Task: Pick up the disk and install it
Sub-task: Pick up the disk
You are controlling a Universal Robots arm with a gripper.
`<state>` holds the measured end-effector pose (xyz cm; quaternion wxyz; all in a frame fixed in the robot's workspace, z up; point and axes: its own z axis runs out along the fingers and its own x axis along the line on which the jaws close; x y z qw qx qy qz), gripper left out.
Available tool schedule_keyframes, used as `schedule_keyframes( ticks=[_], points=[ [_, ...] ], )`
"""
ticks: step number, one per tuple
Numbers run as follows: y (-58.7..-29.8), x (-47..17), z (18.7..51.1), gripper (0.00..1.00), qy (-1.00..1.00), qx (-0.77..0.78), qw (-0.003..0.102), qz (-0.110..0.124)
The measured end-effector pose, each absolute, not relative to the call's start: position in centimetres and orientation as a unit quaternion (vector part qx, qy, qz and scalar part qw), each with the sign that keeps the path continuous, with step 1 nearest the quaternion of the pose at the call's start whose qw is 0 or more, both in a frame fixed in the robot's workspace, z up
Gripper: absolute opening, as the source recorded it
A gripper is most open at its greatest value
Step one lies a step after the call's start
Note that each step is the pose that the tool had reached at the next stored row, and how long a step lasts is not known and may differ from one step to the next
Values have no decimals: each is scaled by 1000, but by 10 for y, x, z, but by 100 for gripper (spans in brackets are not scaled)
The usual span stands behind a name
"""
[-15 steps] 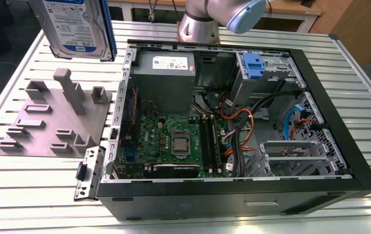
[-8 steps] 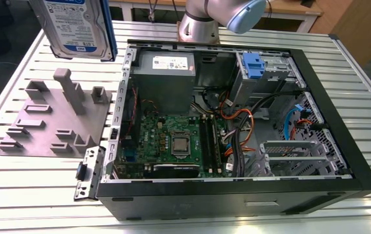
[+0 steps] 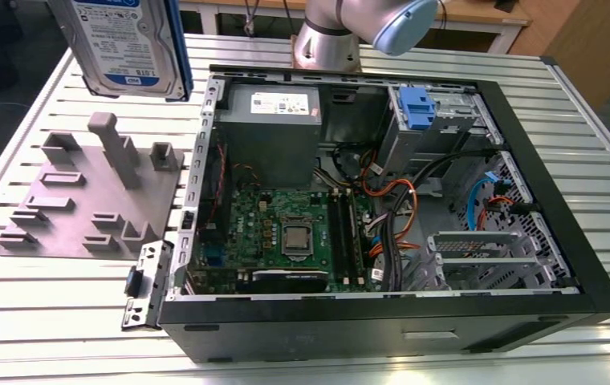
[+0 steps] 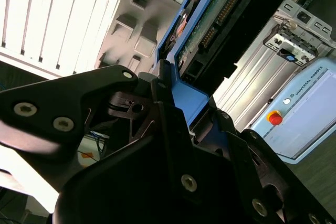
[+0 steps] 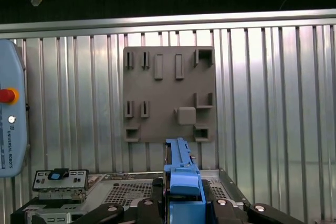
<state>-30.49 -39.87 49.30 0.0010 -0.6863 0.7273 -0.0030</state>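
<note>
Gripper: clamped on the disk's blue end, a finger on each side, in both wrist views.
Disk: in the grip, off the table.
Long axis: straight out from the fingers; edge-on in the first wrist view.
Ahead of the free end: grey fixture.
Case: open, off to the disk's side, on the exterior view's right.
Judged stage: picked up, not yet installed.
</note>
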Motion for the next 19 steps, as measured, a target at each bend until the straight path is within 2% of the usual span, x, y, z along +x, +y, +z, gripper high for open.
schedule_keyframes(
  ticks=[19],
  points=[
    [-407,-287,493,36,727,-686,1,-3]
  ],
)
